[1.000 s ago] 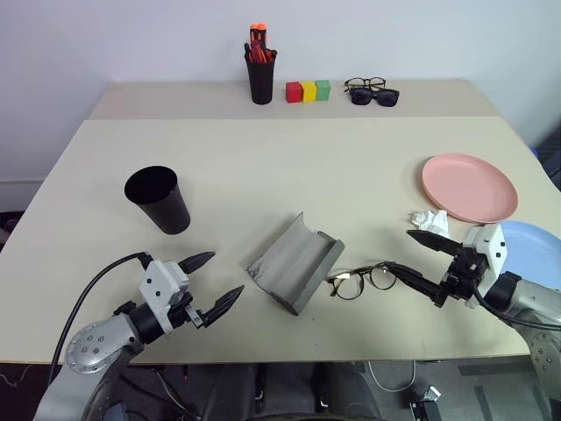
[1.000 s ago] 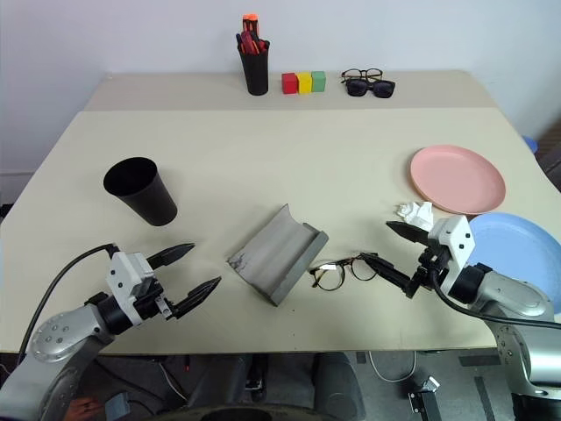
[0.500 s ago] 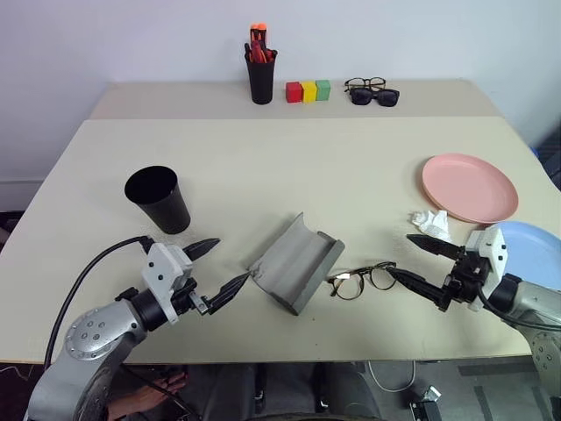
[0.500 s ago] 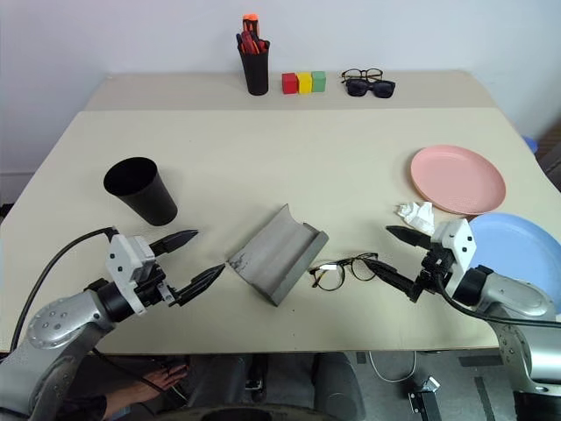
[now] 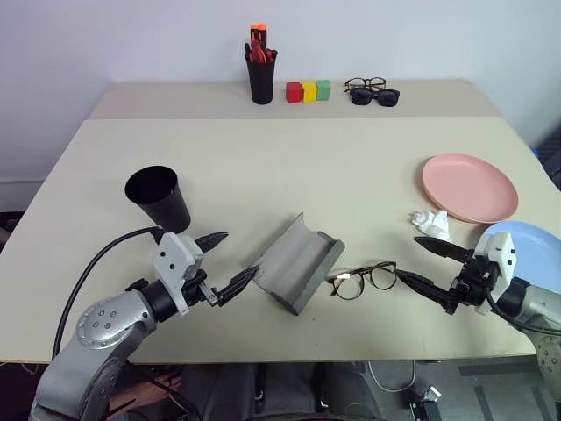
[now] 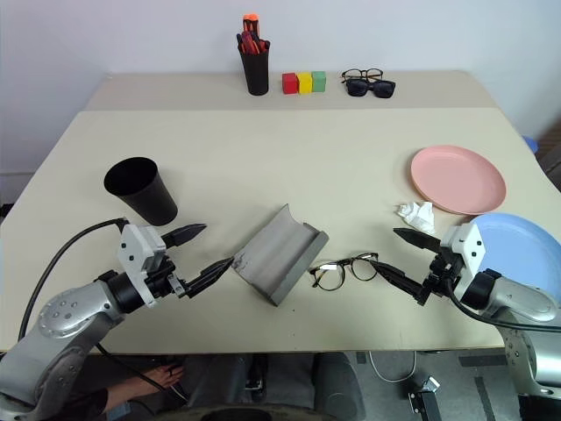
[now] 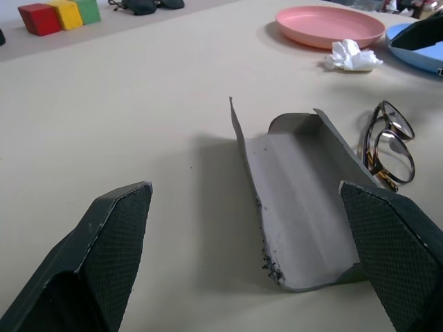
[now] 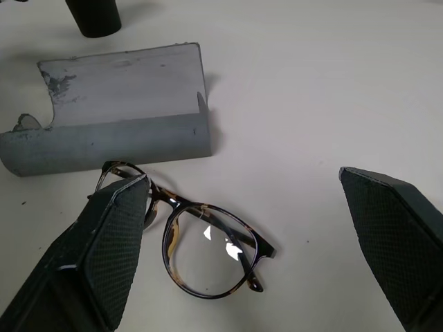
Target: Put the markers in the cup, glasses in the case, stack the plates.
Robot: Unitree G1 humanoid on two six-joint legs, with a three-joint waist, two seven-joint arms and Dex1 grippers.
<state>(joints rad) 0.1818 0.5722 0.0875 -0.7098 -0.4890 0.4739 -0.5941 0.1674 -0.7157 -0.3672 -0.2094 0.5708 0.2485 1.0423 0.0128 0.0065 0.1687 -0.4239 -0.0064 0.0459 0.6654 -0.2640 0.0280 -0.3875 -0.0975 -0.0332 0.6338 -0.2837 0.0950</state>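
Left gripper [image 5: 230, 260], wide open and empty, now nearer the case [image 5: 296, 262], perhaps touching.

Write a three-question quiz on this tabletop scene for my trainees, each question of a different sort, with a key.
1. True or false: the glasses already lie inside the grey case.
2. Which thing lies between the pink plate and the right end effector? A) a crumpled tissue B) a red block C) a black cup
3. Fill in: the blue plate lies ____ the pink plate, not on it.

Key
1. False: they lie on the table beside the open case.
2. A
3. beside
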